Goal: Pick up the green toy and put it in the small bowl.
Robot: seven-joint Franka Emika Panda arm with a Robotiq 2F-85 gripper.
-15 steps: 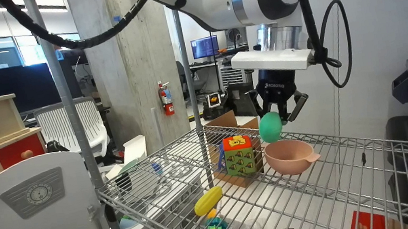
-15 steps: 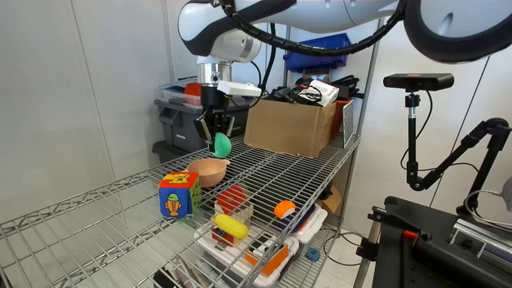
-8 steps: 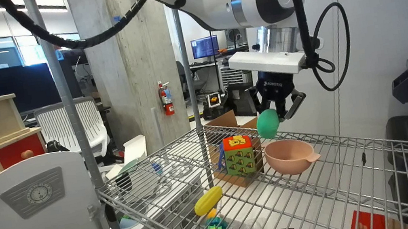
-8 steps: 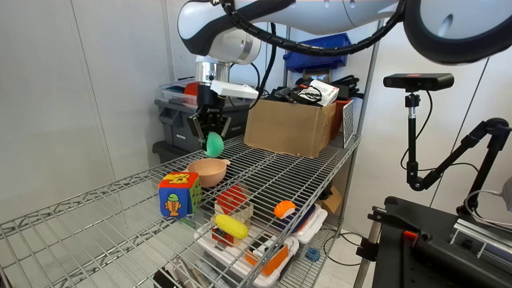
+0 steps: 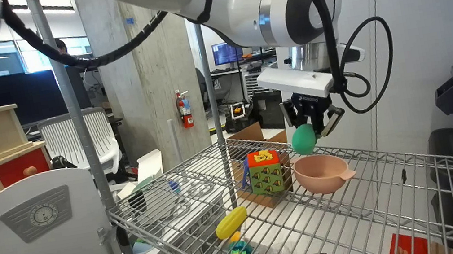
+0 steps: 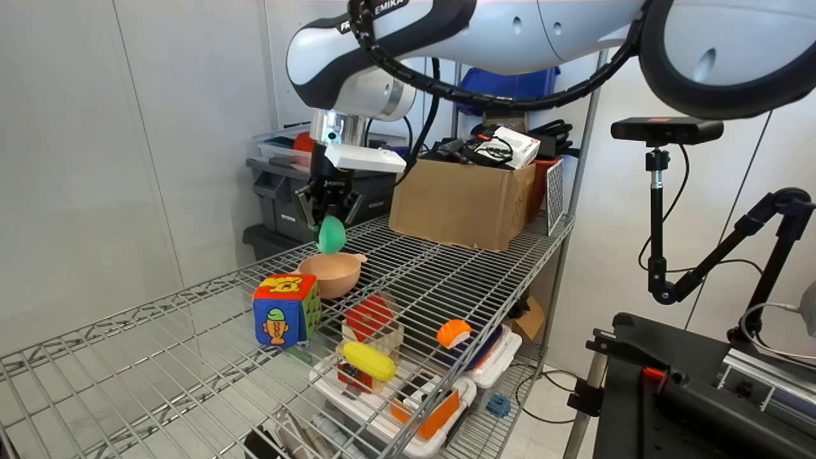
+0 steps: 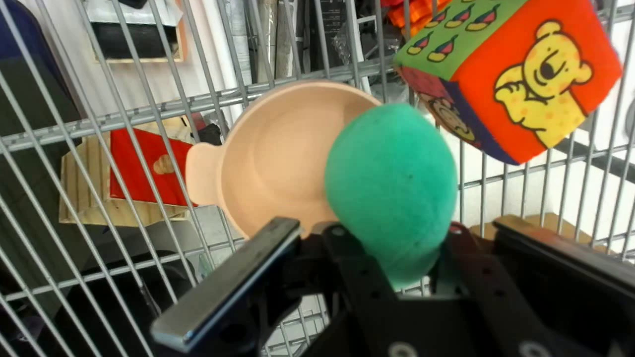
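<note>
The green toy (image 5: 304, 139) is a fuzzy, bright green rounded ball. My gripper (image 5: 313, 128) is shut on it, with fingers on both sides, also in the wrist view (image 7: 397, 230). The salmon-coloured small bowl (image 5: 324, 175) stands upright on the wire shelf with a small side handle. The toy hangs in the air a little above the bowl's rim. In the wrist view the toy (image 7: 392, 188) covers the right part of the bowl (image 7: 278, 158), on the side towards the cube. In an exterior view the toy (image 6: 331, 235) is just above the bowl (image 6: 331, 277). The bowl's visible inside holds nothing.
A multicoloured cloth cube (image 6: 287, 310) stands close beside the bowl on the wire shelf (image 6: 191, 357). A yellow corn-like toy (image 6: 369, 361) and an orange sushi-like toy (image 6: 453, 333) lie towards the shelf's edge. A large cardboard box (image 6: 452, 201) stands farther along the shelf.
My gripper, still holding the green toy, has shifted across the bowl, leftwards in an exterior view. It rose slightly, then came lower, and the wrist tilted a little. Bowl and cube have not moved.
</note>
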